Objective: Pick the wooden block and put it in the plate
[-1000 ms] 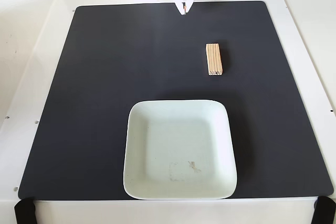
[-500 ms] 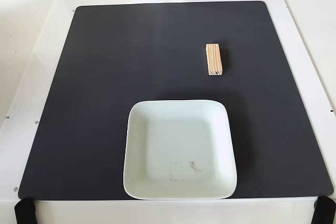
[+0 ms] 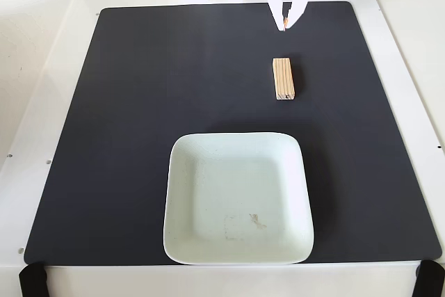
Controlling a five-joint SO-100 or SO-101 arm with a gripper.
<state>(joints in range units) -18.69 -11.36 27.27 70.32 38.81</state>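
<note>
One view only, fixed, looking down. My arm is cut off by the top edge; only the white gripper (image 3: 285, 24) shows, fingertips nearly together, closed on nothing. Clamps at the table edges are partly cropped. Block (image 3: 284, 78): light tan, lengthwise grain, lies flat on the black mat (image 3: 125, 137), just below my fingertips, apart from them; the mark on its near end is too small to read. Plate (image 3: 182, 172): pale, square, rounded corners, well below the block; holds nothing but a faint brownish smudge.
</note>
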